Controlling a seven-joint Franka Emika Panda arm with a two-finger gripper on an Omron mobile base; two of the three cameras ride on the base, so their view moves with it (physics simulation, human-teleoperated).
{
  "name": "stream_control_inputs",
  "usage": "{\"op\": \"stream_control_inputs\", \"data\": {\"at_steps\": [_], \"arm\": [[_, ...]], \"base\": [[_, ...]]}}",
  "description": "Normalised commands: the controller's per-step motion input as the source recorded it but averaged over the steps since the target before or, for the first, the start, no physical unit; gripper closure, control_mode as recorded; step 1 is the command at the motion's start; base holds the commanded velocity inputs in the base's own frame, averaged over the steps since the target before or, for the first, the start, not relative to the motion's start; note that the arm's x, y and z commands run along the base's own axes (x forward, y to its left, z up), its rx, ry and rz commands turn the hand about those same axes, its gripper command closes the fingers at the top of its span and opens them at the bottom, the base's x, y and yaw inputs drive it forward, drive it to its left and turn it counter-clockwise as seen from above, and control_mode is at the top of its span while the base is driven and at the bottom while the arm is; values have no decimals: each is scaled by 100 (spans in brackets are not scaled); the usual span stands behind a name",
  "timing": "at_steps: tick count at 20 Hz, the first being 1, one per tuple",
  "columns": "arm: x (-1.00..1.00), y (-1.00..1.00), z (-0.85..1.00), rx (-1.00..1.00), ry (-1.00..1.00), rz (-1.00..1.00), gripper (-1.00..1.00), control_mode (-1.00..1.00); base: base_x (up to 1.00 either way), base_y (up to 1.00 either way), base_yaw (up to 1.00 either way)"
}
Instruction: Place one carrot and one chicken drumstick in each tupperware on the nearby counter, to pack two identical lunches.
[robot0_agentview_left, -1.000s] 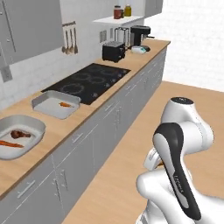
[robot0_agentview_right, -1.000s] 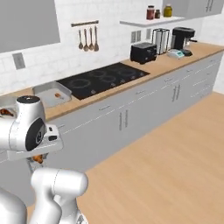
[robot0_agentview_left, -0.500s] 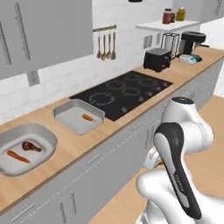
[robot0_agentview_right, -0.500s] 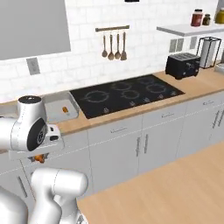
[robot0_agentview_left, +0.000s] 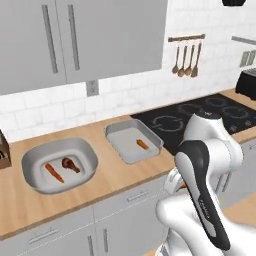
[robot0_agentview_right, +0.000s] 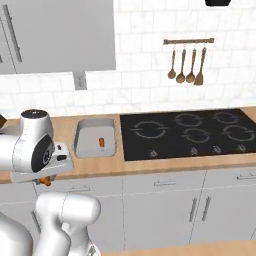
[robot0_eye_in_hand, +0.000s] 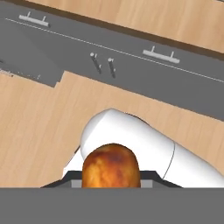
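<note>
The claw (robot0_eye_in_hand: 111, 186) is gripping a chicken drumstick (robot0_eye_in_hand: 111, 165) low before the table (robot0_agentview_left: 115, 172), while the wide tupperware (robot0_agentview_left: 30, 160) at nine o'clock is holding a carrot (robot0_agentview_left: 53, 172) and drumstick (robot0_agentview_left: 70, 164), the rectangular tupperware (robot0_agentview_left: 120, 135), beside the black stovetop (robot0_agentview_right: 190, 131), a second carrot (robot0_agentview_left: 143, 144).

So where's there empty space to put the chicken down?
The rectangular tupperware holds only a carrot, so most of its floor is bare. The wood counter between both containers is free. The round tupperware is crowded, holding a carrot and drumstick.
</note>
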Motion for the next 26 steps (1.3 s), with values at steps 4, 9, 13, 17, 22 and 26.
{"op": "stream_control_inputs", "data": {"at_steps": [4,9,13,17,22,26], "arm": [[0,0,0,0,0,0,100,100],[0,0,0,0,0,0,100,100],[0,0,0,0,0,0,100,100],[0,0,0,0,0,0,100,100],[0,0,0,0,0,0,100,100],[21,0,0,0,0,0,100,-100]], "base": [[7,-57,28],[27,-61,6],[84,-1,16],[84,0,17],[43,0,9],[2,0,0]]}}
